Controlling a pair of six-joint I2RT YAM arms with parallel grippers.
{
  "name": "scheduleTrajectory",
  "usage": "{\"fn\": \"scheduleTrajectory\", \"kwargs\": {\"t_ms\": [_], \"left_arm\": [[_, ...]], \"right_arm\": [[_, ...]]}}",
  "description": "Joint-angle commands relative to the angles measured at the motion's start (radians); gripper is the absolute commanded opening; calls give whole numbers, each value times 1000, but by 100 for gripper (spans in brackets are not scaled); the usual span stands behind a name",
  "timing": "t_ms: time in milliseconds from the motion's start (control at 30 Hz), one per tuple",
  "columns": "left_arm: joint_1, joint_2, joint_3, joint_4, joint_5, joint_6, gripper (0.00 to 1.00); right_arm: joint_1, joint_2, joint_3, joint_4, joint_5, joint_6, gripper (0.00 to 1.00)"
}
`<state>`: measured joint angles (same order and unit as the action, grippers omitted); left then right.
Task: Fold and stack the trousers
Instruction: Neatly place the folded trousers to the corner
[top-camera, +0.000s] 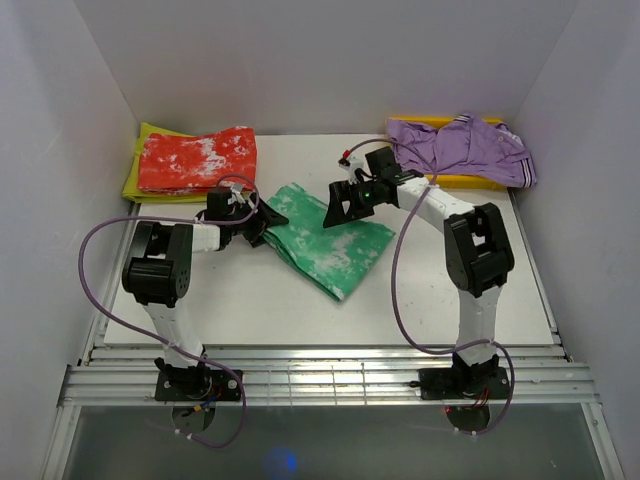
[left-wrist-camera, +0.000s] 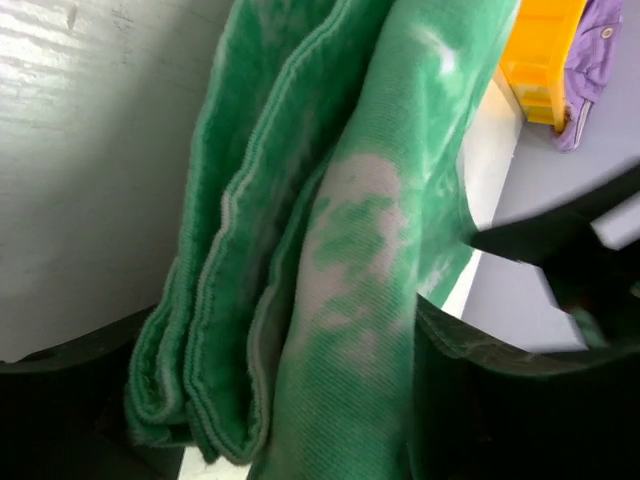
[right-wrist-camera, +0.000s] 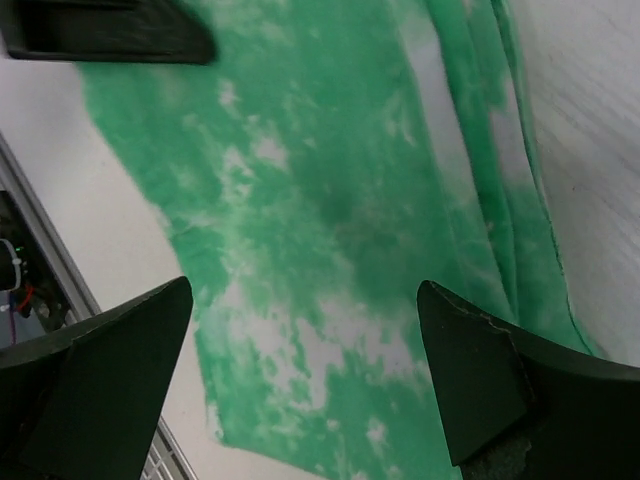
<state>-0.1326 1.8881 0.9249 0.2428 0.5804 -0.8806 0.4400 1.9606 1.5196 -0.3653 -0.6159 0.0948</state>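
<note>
1. Lying folded into a flat green slab with white blotches, the trousers (top-camera: 330, 245) rest near the middle of the white surface (top-camera: 250, 300).
2. Left tool (top-camera: 272, 225): set at the slab's left edge, jaws well apart, with layered folded hems of the trousers filling the gap. Whether the cloth is pinched cannot be told.
3. Right tool (top-camera: 335, 207): poised over the slab's far edge, jaws spread wide above the cloth.
4. Red-and-white garment (top-camera: 197, 160): folded at the far left corner.
5. Purple garment (top-camera: 460, 145): draped over a yellow bin (top-camera: 470, 182) at the far right.
</note>
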Motion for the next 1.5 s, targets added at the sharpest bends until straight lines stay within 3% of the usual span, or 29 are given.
{"fn": "scheduleTrajectory", "kwargs": {"t_ms": [0, 133, 333, 433, 467, 567, 600, 700, 900, 1100, 1467], "left_arm": [[13, -69, -20, 1, 36, -6, 82], [28, -83, -52, 1, 29, -35, 85], [54, -86, -83, 38, -11, -70, 83], [60, -80, -92, 59, -8, -98, 69], [62, -81, -95, 58, -8, -107, 56], [65, -92, -106, 65, -10, -107, 36], [67, -92, -107, 69, -13, -109, 23], [71, -80, -103, 85, -4, -98, 0], [45, -141, -15, 124, 91, 10, 0], [14, -178, 104, 99, 26, 92, 0], [21, -51, 460, 90, -79, 230, 0]], "right_arm": [[22, 94, 85, 52, 60, 36, 98], [39, 182, 119, 60, 119, 66, 98], [51, 187, 82, 58, 144, 131, 99], [54, 176, 59, 58, 139, 146, 99], [54, 175, 56, 58, 136, 148, 99], [55, 170, 62, 63, 122, 151, 98], [55, 170, 65, 65, 117, 154, 98], [57, 172, 88, 63, 93, 151, 95], [25, 110, 146, 29, 41, 111, 90], [-87, -15, 142, -21, 25, 56, 90], [-188, -157, 30, -93, 58, -46, 90]]}}
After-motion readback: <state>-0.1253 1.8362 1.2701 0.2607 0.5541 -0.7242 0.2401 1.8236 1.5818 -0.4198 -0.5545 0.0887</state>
